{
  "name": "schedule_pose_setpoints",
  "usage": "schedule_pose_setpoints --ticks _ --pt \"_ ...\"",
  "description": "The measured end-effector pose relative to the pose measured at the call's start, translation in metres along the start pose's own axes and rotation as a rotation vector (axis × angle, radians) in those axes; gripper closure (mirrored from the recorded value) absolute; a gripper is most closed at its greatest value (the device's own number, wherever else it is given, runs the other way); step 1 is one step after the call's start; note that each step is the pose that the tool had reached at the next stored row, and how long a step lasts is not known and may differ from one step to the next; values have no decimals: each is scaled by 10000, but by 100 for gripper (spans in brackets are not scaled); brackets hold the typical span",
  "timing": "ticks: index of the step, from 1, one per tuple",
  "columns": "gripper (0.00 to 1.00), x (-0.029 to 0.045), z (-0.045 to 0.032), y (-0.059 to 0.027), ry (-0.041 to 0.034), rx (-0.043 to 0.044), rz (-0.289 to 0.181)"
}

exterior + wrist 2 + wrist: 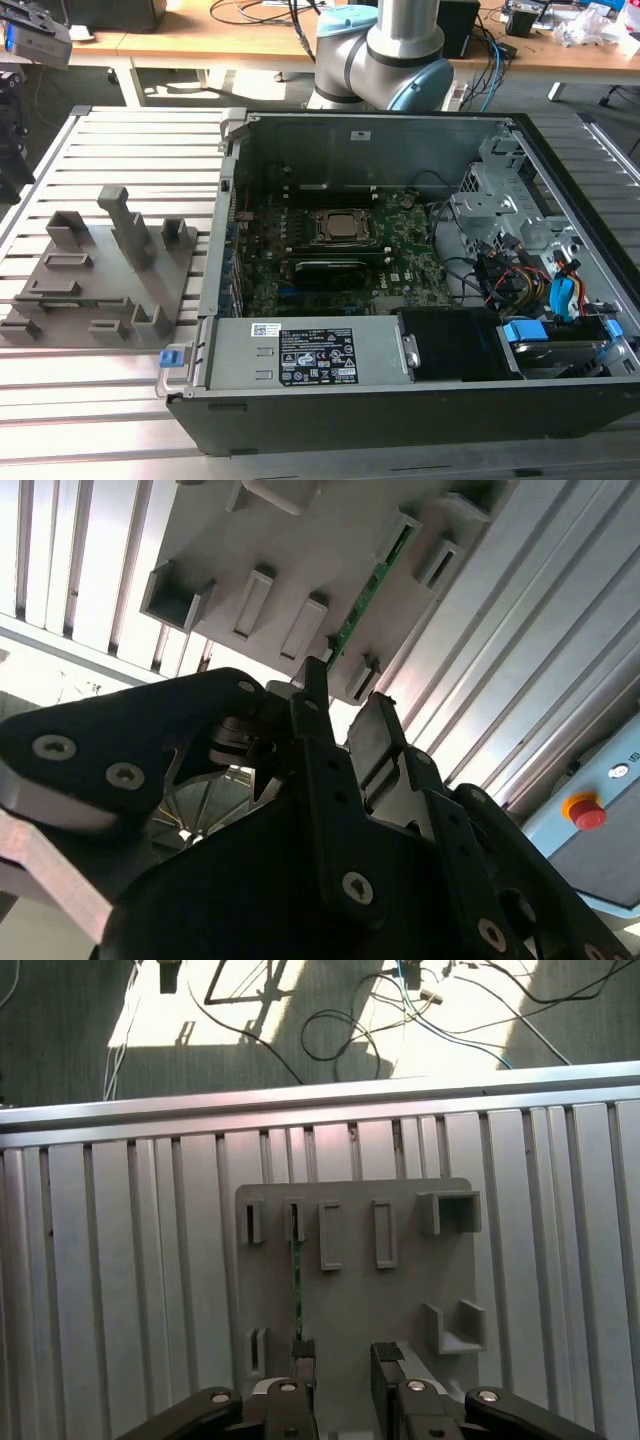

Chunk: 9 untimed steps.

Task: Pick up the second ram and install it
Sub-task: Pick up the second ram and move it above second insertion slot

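The second ram (297, 1285) is a thin green stick standing on edge in a slot of the grey holder plate (400, 1290). In the second wrist view the same ram (362, 605) runs along the holder plate (330, 550) between its blocks. My gripper (345, 1362) hovers above the near end of the plate, open, with nothing between its fingers. One fingertip (303, 1355) lines up with the end of the stick; the other fingertip (386, 1358) stands off to the side. The dark fingers (375, 735) fill the near part of the second wrist view.
The open computer case (400, 410) sits at the exterior view's right, with the motherboard (400, 280) and its CPU socket (340, 228) inside. The holder plate (175, 275) lies on the slatted aluminium table (120, 140) at the left. Cables crowd the case's right side.
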State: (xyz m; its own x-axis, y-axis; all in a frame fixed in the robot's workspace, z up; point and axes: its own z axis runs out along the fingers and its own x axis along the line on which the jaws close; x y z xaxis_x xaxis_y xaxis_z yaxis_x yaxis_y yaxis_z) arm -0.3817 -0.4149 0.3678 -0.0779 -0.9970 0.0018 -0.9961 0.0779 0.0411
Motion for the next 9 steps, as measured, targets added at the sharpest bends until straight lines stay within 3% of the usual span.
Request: schedule_pose_setpoints --ticks 9 --pt "64 0 223 -9 -1 1 0"
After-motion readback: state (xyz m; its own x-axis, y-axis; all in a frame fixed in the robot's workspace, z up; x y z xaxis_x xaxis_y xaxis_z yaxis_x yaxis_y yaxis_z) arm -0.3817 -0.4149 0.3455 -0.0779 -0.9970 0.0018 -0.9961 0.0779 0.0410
